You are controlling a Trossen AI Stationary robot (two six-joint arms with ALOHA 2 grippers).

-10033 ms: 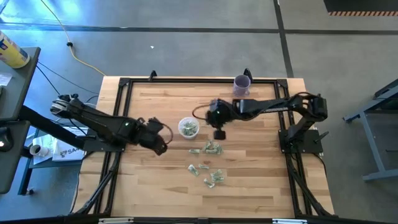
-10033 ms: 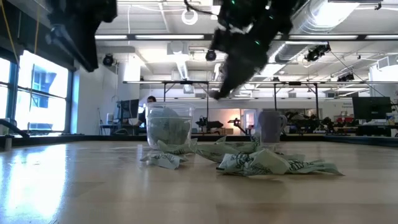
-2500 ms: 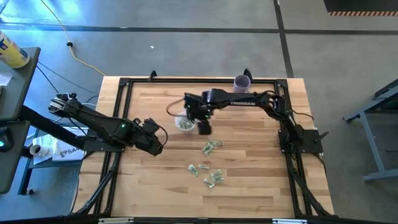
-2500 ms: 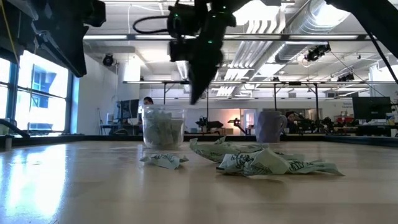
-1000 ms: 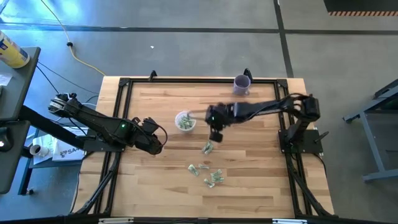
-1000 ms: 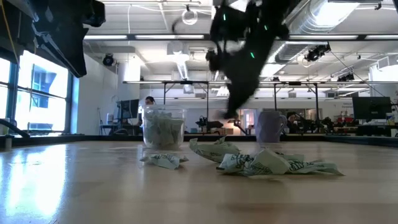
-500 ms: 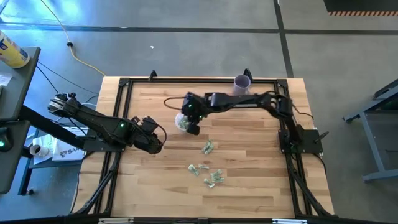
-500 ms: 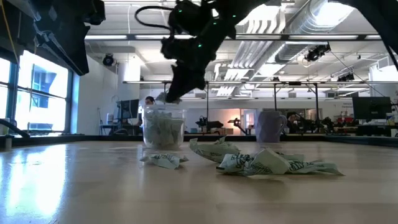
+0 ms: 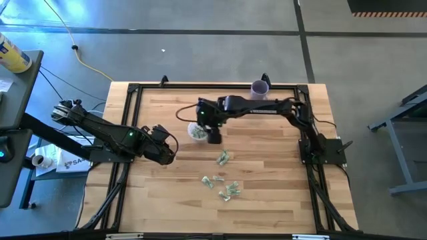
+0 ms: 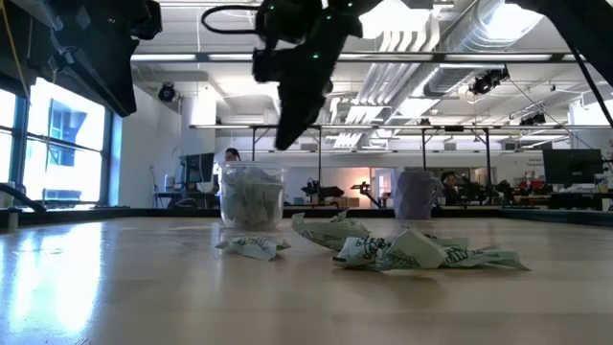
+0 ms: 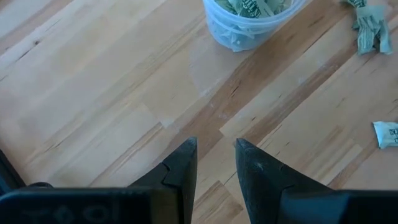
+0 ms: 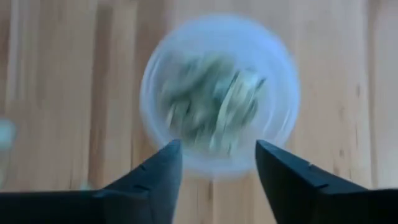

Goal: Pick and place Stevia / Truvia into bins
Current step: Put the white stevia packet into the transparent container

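The bin, a round translucent cup (image 9: pixel 197 132), stands on the wood table with green-and-white Stevia packets (image 12: pixel 214 106) inside. My right gripper (image 12: pixel 217 158) hangs open above the cup (image 12: pixel 217 99), nothing between its fingers; in the high view it (image 9: pixel 213 136) sits just right of the cup. More packets lie flat on the table nearer the front: one (image 9: pixel 224 158), a pair (image 9: pixel 213 181) and another group (image 9: pixel 230 192). My left gripper (image 9: pixel 171 154) waits open over bare wood left of the cup, its fingers (image 11: pixel 183 168) empty.
A purple mug (image 9: pixel 259 89) stands at the table's far edge, right of centre. A black frame (image 9: pixel 133 90) borders the tabletop. In the low view the loose packets (image 10: pixel 412 249) lie right of the cup (image 10: pixel 252 196), with one (image 10: pixel 251 247) in front of it.
My right gripper has swung from above the loose packets toward the table's left, to over the cup. Half a second ago a pale packet showed at its fingertips over the cup's rim; now it is gone from there and the gripper stands a little higher.
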